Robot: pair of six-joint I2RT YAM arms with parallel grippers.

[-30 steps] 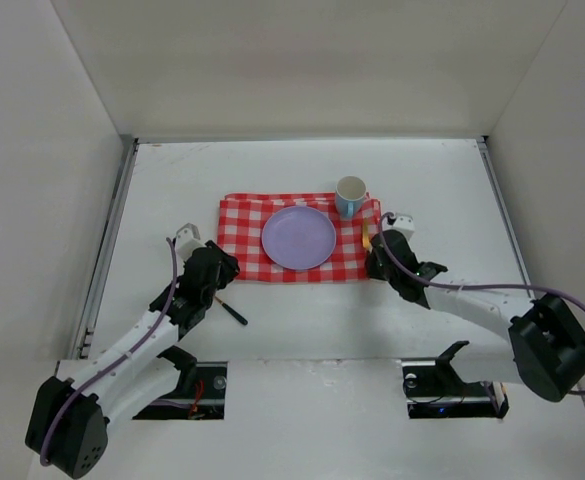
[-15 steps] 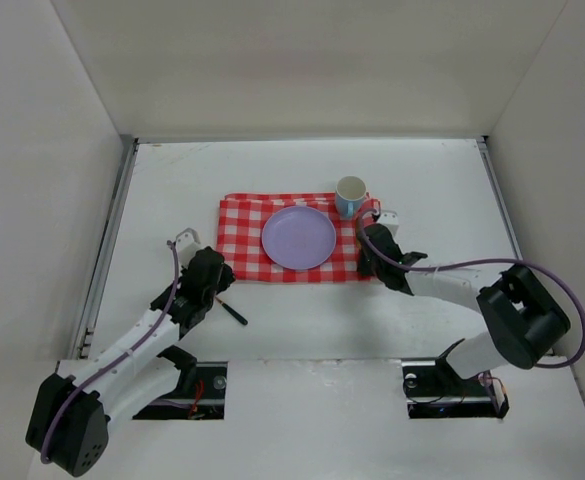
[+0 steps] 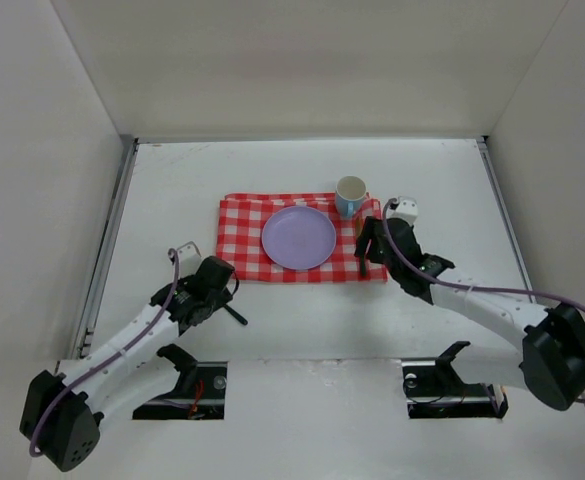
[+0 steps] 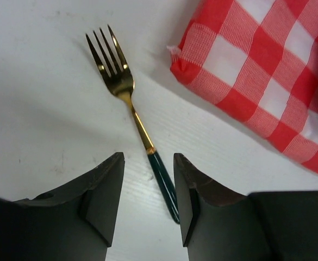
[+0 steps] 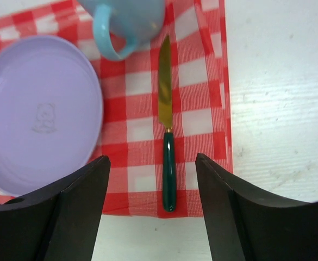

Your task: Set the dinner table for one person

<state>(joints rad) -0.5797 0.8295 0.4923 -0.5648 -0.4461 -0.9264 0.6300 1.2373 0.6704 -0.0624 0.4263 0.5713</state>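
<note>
Fork (image 4: 131, 117) alignment is what your coming move is turning on. It is lying bare on the dinner table (image 3: 272, 165), just off the near-left corner of the checkered cloth (image 4: 256, 70) and not touching it. In the left wrist view its long axis is running away from the left gripper (image 4: 148, 179): the green handle end is sitting between the two fingers, and the gold tines are pointing up and slightly left. You are holding those fingers spread apart and gripping nothing; I cannot tell whether they are down at table height. The left arm is by far the nearer one. The right gripper (image 5: 152, 163) is hovering, fingers likewise wide apart and empty, over the knife (image 5: 167, 136). The knife is lying on the cloth right of the purple plate (image 5: 39, 114), blade toward the blue mug (image 5: 126, 22). I am judging that the fork is wanting a place on the cloth left of the plate, so you will be carrying it away from the base.
</note>
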